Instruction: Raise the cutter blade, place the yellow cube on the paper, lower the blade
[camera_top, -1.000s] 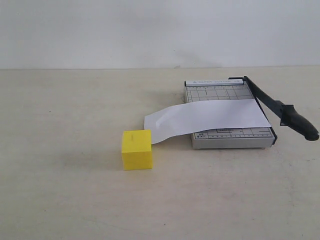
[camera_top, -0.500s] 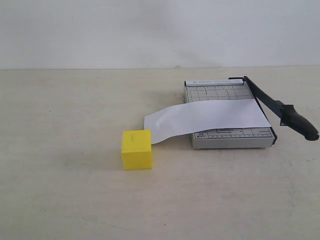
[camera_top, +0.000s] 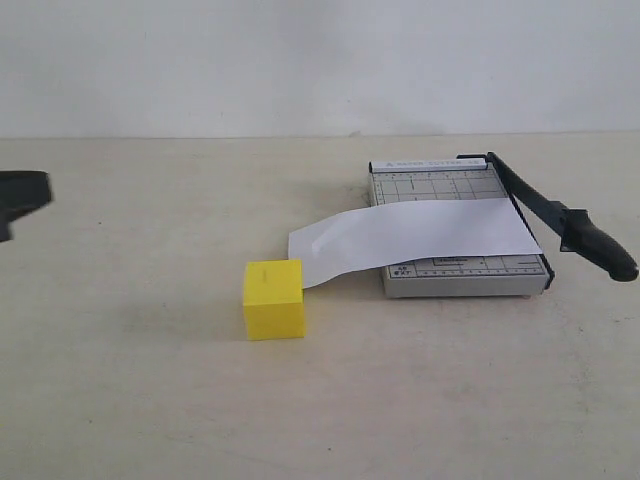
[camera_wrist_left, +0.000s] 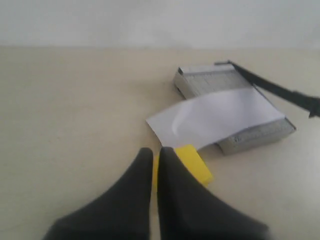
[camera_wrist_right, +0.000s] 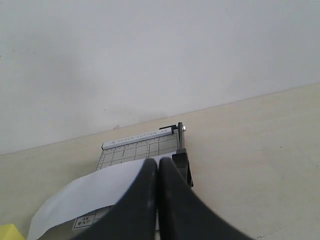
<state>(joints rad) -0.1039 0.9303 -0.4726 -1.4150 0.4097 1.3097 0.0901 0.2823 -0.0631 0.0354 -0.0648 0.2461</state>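
The yellow cube (camera_top: 273, 298) stands on the table by the paper's left end. The white paper (camera_top: 420, 235) lies across the grey trimmer (camera_top: 430, 181) and hangs off its left side. The cutter blade (camera_top: 540, 207) slants up from the trimmer's right edge, its handle (camera_top: 603, 252) past the front corner. A dark part of my left arm (camera_top: 20, 197) shows at the left edge, far from the cube. In the left wrist view my left gripper (camera_wrist_left: 155, 152) is shut and empty, with the cube (camera_wrist_left: 194, 163) just beyond it. My right gripper (camera_wrist_right: 158, 164) is shut and empty, short of the blade (camera_wrist_right: 181, 161) and paper (camera_wrist_right: 85, 194).
A pale table top (camera_top: 150, 400) stretches around the cube and trimmer, with a plain white wall (camera_top: 300, 60) behind. The cube's corner (camera_wrist_right: 9, 233) shows at the edge of the right wrist view.
A dark part of the left arm has come into the exterior view at its left edge. Cube, paper and blade have not moved.
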